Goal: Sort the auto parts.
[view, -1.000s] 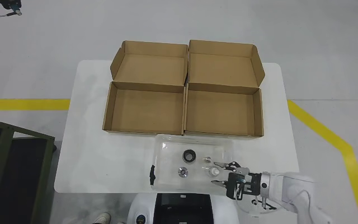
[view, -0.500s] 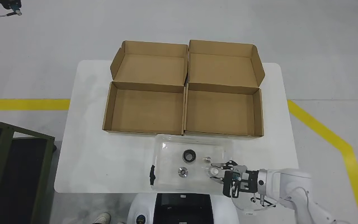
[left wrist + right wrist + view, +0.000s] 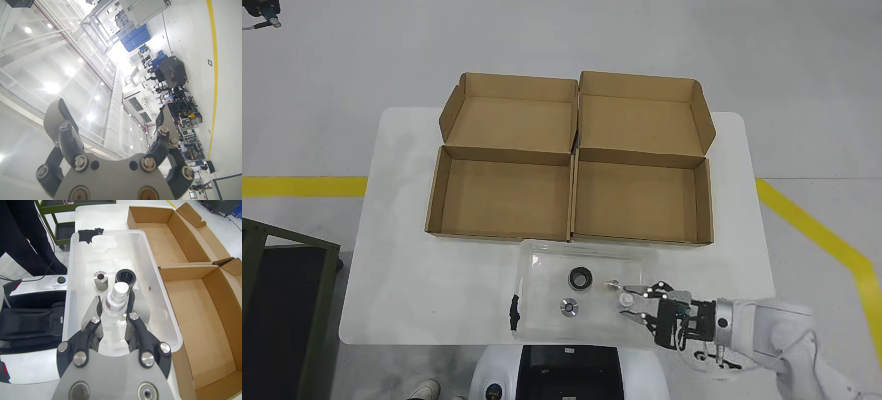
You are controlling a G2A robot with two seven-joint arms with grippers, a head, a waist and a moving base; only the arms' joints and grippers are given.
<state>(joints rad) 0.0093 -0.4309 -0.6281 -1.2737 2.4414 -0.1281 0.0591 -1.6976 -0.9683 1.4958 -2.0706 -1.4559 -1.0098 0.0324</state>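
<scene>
The right claw [image 3: 114,295] is closed on the white-capped part [image 3: 114,303], one finger against each side of its neck. The part stands upright inside the clear bin [image 3: 122,230], at the end nearest this arm. It has a flat white cap, a white collar beneath it and a clear, rounded lower body. It looks light and smooth, so it could slip if the hold is slack.

The step in hand looks like the pick-up of this first part. The next move is to open the claw again at the bin, before any carry of the part over to one of the boxes. Which box suits it I cannot tell.

Just beyond the part stand a grey metal cylinder [image 3: 100,280] with a bored top and a black ring-shaped bearing [image 3: 125,277], near each other. Across the bin's far side, two open cardboard boxes [image 3: 500,198] [image 3: 640,202] sit side by side on the white tabletop [image 3: 402,260]. The left claw [image 3: 111,121] is spread open, holds nothing and points out across the hall, tilted slightly up.
</scene>
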